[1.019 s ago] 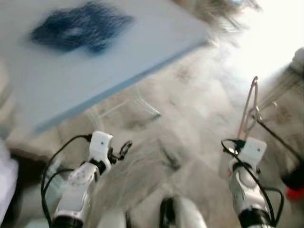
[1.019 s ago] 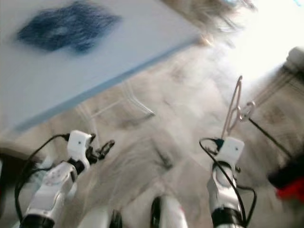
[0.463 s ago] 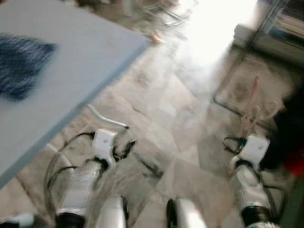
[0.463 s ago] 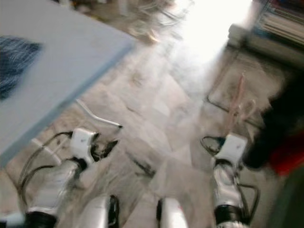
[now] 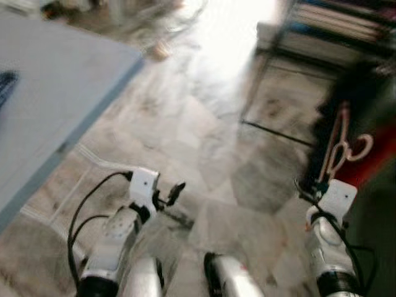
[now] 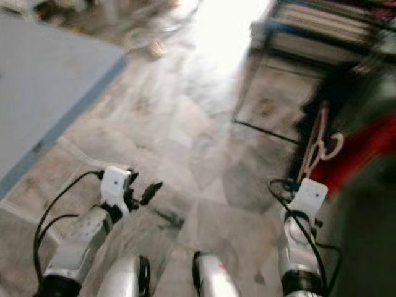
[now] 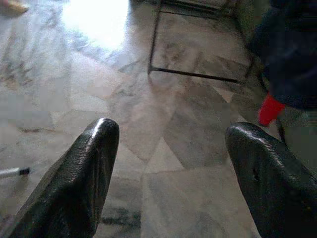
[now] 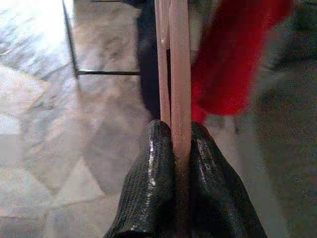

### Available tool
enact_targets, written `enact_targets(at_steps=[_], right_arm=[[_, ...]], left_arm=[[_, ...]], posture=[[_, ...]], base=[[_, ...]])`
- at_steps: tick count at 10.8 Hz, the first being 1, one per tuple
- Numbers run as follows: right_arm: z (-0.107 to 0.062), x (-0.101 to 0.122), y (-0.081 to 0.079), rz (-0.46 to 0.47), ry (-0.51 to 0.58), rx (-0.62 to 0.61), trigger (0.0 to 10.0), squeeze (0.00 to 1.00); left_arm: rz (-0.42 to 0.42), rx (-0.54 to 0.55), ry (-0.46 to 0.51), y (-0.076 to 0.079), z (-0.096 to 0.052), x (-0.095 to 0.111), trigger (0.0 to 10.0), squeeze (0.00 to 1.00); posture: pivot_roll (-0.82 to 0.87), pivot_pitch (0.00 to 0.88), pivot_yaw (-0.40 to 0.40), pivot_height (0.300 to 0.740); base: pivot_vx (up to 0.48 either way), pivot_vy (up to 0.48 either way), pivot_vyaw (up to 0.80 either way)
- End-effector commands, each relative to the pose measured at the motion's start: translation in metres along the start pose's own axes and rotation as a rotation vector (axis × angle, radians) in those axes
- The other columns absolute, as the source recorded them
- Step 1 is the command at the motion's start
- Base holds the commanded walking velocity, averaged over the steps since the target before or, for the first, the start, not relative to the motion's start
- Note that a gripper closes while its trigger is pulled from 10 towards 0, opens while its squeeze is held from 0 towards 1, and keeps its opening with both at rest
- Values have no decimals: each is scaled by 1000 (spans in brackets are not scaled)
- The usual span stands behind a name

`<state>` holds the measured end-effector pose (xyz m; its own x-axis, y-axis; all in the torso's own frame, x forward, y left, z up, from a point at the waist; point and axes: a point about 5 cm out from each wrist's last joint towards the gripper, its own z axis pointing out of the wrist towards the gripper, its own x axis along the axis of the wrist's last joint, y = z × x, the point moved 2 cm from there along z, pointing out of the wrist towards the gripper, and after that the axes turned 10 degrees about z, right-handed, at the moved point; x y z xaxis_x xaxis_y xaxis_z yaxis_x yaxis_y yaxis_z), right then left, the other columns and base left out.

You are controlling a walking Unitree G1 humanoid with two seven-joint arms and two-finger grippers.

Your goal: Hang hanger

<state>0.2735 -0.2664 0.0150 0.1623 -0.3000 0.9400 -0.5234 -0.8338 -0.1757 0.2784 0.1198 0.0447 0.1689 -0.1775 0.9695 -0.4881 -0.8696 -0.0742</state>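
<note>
Right wrist view gives us the closest look: our right end effector has its two black fingers pressed against either side of a pink hanger, pinching its thin bars so that the hanger stands up and away from the wrist. From the head views we see the same hanger rising above the right wrist, its hook curling to the right against something dark and red. Our left end effector hangs over the floor with its fingers spread wide and nothing between them. Below both arms lies a grey marble floor in angled slabs, with the robot's two feet at the near edge. To the left a pale blue worktop slants across the corner. Farther out, a thin black metal frame stands on the floor, and beside it hang a dark garment and a red one. Beyond that the floor is washed out by bright glare, and the shelves at far right are too blurred to read.
</note>
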Motion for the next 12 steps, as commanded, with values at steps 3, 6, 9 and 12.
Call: enact_targets(at_steps=[3,6,9,12], right_arm=[[0,-3,5,-5,-16,-16,10000,0],[0,-1,2,11,-6,8,10000,0],[0,-1,1,2,-5,16,10000,0],[0,-2,-5,-3,-11,45,10000,0]], left_arm=[[-6,-19,-6,2,-1,-2,10000,0],[-14,-33,-1,4,-1,-1,10000,0],[-6,-31,-5,5,-1,-1,10000,0],[12,-5,9,5,-1,0,10000,0]], posture=[[-15,183,-13,740],[-16,182,-14,740],[-19,185,-16,740],[-12,189,-25,740]], base=[[0,368,-800],[84,406,-219],[164,362,0],[0,0,0]])
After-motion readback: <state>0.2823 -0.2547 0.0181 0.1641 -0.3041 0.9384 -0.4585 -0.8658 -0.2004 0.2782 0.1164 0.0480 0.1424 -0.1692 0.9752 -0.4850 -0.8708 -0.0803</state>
